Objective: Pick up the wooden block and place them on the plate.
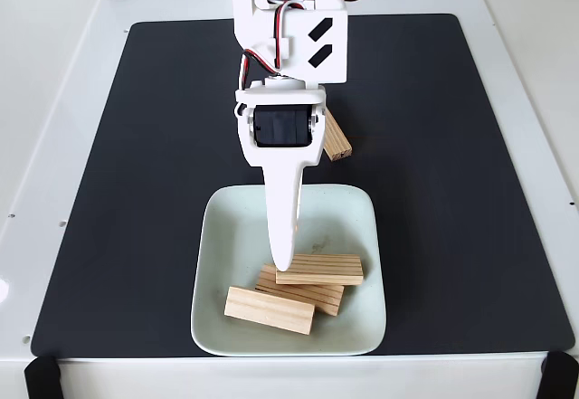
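The pale mint-green plate (357, 213) sits at the front middle of the black mat. Three wooden blocks lie on it: one at the front left (269, 309), one behind it (312, 296), and one (326, 269) resting on top of that. Another wooden block (337, 138) shows beyond the plate's far rim, half hidden by the arm; whether it lies on the mat or is held up I cannot tell. My white gripper (282, 259) points down over the plate, one long finger (285, 209) ending at the top block's left end. The other finger is hidden.
The black mat (452, 191) covers most of the white table, with open room left and right of the plate. The arm's base stands at the far edge. Black clamps sit at the table's front corners (41, 376).
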Controlling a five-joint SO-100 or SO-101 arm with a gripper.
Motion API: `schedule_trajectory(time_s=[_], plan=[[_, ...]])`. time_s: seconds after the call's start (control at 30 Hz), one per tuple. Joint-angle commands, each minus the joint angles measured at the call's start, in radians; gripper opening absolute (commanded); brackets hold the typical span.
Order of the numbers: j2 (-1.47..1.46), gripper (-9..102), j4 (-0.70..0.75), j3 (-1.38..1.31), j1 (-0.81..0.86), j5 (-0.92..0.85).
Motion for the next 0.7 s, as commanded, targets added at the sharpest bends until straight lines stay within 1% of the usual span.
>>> schedule_trajectory(time_s=[0.0, 0.1, 0.2, 0.27, 0.4, 0.43, 0.5, 0.6, 0.67], plan=[[0.020, 35, 0.000, -0.029, 0.002, 0.005], [0.034, 35, 0.002, -0.028, 0.000, 0.005], [0.074, 30, 0.021, -0.026, 0.002, 0.003], [0.129, 23, 0.077, 0.003, -0.003, -0.008], [0.273, 1, 0.184, 0.160, -0.002, -0.008], [0.314, -2, 0.199, 0.209, -0.003, -0.008], [0.400, 1, 0.212, 0.308, -0.006, -0.006], [0.529, 0, 0.210, 0.472, -0.017, -0.020], [0.615, 0, 0.210, 0.580, -0.046, -0.104]])
